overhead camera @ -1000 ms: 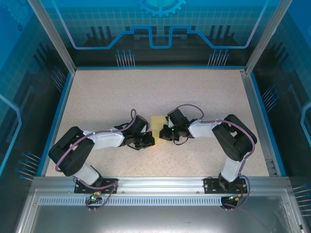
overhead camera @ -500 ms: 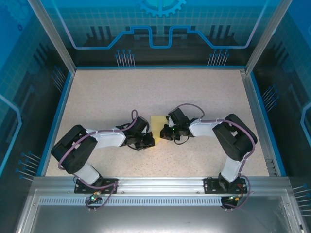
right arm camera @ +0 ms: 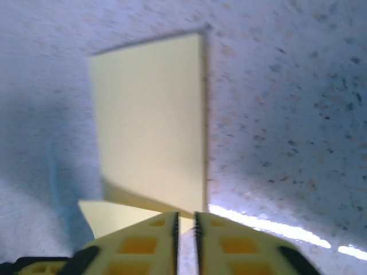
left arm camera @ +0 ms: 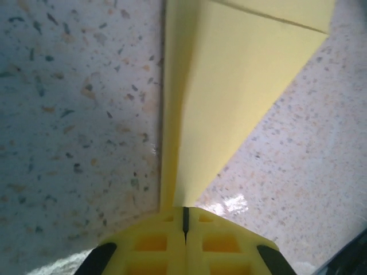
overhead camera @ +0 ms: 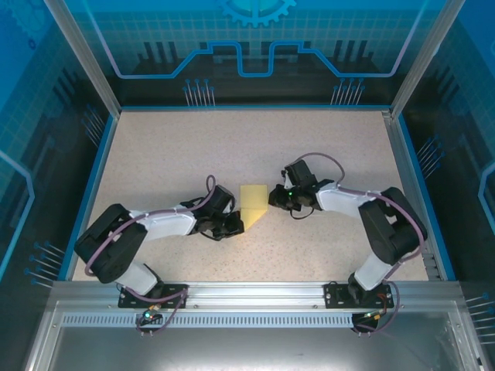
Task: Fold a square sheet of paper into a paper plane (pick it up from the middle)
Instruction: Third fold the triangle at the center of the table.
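Folding in progress: the square sheet of paper (overhead camera: pixel 253 201), partly creased, lies mid-tabletop (overhead camera: pixel 193 147), our left fingers (left arm camera: pixel 160 229) closed on its pointed corner, our right fingers (right arm camera: pixel 163 224) slightly parted just beside its edge, gripping nothing; we judge a firm pinch and flat, even pressing matter most

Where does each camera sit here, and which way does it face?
Top external: above and behind the bases, looking down on the table; left arm and right arm show.
Left wrist: on the left arm, facing the square sheet of paper pinched in its shut left jaws.
Right wrist: facing the sheet past slightly parted right jaws.
All three share the sheet.
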`<action>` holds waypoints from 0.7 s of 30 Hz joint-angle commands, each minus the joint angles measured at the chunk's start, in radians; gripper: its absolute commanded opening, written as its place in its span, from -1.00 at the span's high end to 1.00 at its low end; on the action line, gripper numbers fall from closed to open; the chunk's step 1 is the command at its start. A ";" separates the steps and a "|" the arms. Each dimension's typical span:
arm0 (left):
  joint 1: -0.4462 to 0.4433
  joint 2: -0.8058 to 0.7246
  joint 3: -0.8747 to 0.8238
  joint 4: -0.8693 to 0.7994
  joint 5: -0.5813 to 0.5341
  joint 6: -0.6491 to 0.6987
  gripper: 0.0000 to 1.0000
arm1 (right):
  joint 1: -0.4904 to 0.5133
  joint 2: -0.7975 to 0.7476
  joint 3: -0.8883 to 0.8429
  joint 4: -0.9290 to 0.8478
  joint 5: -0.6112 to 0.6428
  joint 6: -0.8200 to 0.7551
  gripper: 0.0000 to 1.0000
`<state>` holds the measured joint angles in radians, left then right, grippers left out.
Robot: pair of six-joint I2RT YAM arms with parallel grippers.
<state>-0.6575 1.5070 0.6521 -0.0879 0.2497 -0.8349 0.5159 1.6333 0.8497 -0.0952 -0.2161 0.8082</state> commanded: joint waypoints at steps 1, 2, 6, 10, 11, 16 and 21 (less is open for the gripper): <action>-0.005 -0.090 0.020 -0.016 -0.024 0.013 0.71 | -0.006 -0.072 -0.048 -0.014 -0.007 0.011 0.47; -0.005 -0.099 0.026 -0.011 -0.032 0.013 0.66 | -0.007 -0.083 -0.062 -0.004 -0.024 0.019 0.38; -0.005 -0.070 0.055 -0.008 -0.066 0.019 0.48 | -0.008 -0.096 -0.093 0.020 -0.078 0.061 0.17; -0.005 0.005 0.094 0.018 -0.076 0.019 0.50 | -0.005 -0.072 -0.099 0.054 -0.138 0.110 0.06; -0.005 0.016 0.101 0.030 -0.075 0.019 0.51 | -0.004 -0.068 -0.098 0.058 -0.140 0.113 0.05; -0.004 0.060 0.146 -0.001 -0.164 0.021 0.57 | 0.004 -0.043 -0.092 0.058 -0.133 0.126 -0.03; -0.002 0.123 0.169 -0.021 -0.204 0.017 0.72 | 0.016 -0.002 -0.080 0.073 -0.152 0.143 -0.06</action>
<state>-0.6575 1.5940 0.7967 -0.0761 0.0990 -0.8322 0.5190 1.6073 0.7570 -0.0345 -0.3347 0.9279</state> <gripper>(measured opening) 0.159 0.526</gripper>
